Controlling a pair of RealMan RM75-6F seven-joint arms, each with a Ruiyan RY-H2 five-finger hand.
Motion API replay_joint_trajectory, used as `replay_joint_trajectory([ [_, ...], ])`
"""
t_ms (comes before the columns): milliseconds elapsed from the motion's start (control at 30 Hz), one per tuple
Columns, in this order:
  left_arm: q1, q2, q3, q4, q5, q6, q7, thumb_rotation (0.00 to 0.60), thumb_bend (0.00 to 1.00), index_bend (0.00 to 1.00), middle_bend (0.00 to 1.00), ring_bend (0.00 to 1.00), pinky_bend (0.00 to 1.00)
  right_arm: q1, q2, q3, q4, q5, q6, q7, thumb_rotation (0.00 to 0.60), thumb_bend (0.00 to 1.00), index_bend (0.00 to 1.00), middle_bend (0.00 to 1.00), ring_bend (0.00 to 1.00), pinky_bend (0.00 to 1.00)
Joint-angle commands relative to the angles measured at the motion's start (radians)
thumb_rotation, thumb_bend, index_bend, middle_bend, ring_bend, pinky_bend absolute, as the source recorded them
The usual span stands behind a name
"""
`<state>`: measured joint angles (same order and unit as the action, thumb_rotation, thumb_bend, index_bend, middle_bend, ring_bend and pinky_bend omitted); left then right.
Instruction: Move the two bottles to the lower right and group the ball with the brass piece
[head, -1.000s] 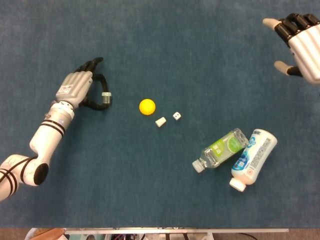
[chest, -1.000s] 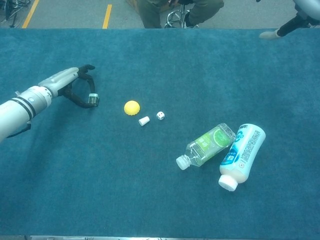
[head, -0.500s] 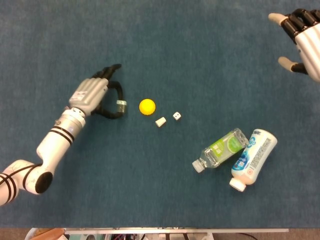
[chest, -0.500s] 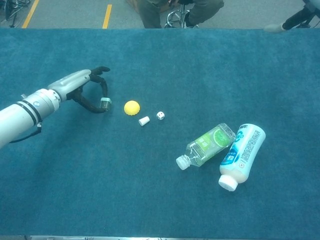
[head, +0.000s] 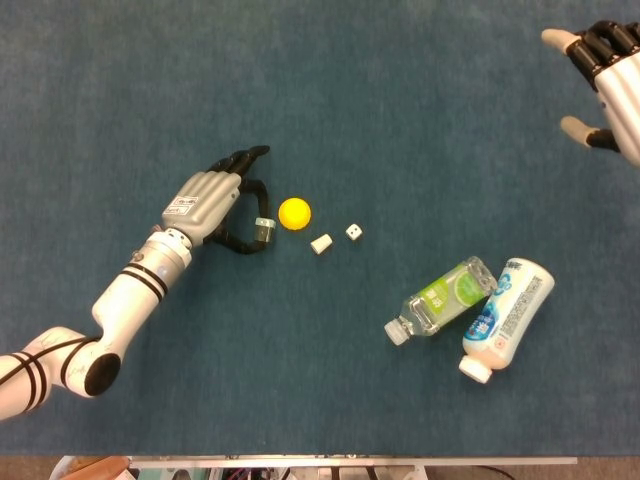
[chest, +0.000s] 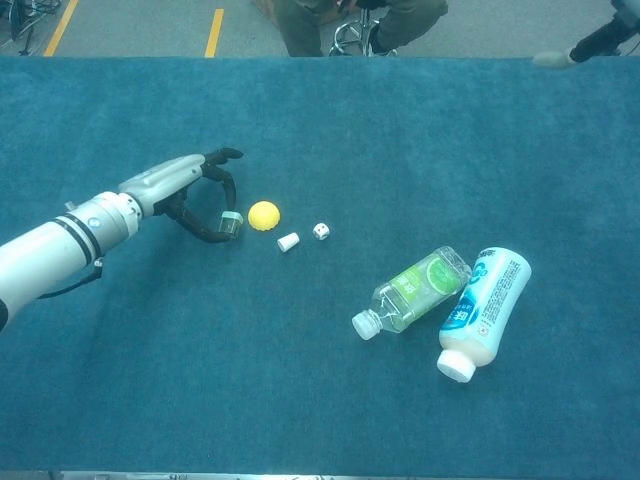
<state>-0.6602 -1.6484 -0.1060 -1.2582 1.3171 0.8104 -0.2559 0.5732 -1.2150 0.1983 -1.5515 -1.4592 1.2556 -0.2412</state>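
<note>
nearing the ball (head: 294, 213), the left hand (head: 208, 203) has moved right.

1. My head view is evenly lit from overhead; the blue table cloth (head: 400, 120) reads in a flat mid tone with no hot spots.
2. Shadows are soft and short: I see only a faint dark rim under the yellow ball (head: 294, 213) and beneath the left hand (head: 208, 200).
3. The white bottle (head: 507, 317) is the brightest thing I have, close to washed out, though its label print is still legible as marks.
4. My chest view renders the cloth more teal and slightly darker toward the near edge.
5. Both views are a little soft and grainy; small pieces lack detail.
</note>
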Motion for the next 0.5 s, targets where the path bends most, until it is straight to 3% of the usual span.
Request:
replay_joint_trajectory([
  [33, -0.004, -0.007, -0.001, 0.013, -0.003, -0.005, -0.005, 0.600, 0.16, 0.56, 0.00, 0.00, 0.11, -0.001, 0.000, -0.001, 0.002, 0.000, 0.000, 0.001, 0.600, 0.00, 0.25, 0.43, 0.32, 0.40],
  [500, -0.024, -0.049, -0.008, 0.064, -0.001, -0.024, -0.034, 0.600, 0.16, 0.55, 0.00, 0.00, 0.11, -0.005, -0.005, -0.002, 0.012, 0.000, -0.001, 0.012, 0.600, 0.00, 0.25, 0.43, 0.32, 0.40],
])
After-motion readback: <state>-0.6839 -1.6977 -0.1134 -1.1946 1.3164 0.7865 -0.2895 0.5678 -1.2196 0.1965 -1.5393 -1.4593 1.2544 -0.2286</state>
